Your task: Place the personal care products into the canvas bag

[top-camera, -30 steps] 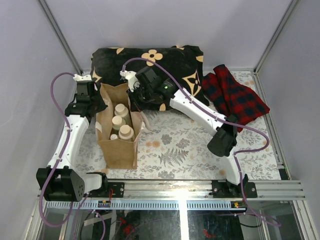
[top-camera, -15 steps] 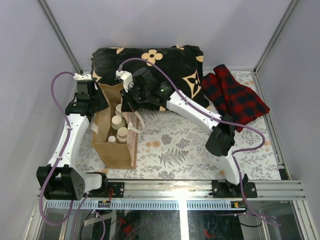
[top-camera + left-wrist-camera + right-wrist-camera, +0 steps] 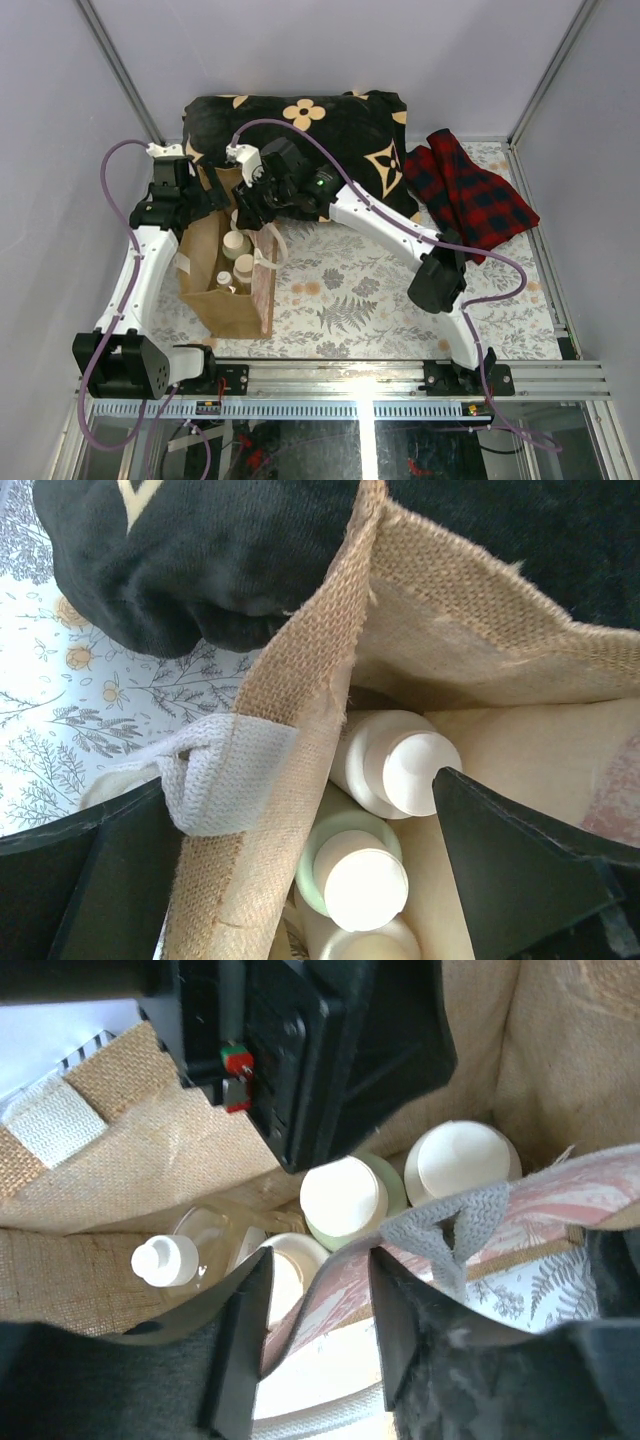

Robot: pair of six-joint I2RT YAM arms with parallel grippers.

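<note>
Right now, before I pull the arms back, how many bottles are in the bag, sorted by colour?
Cream bottles: 2
Green bottle: 1
Clear bottle: 1
Total: 4, all standing inside the bag.

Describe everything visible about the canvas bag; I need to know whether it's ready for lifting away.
The canvas bag is a tan, coarse-woven upright tote with paler webbing handles, leaning slightly on the patterned tablecloth at the left, mouth open. Four capped bottles stand inside. The left gripper straddles one wall, fingers wide apart; the right gripper is opening around the opposite wall beside a handle. The black floral cloth sits right behind it.
</note>
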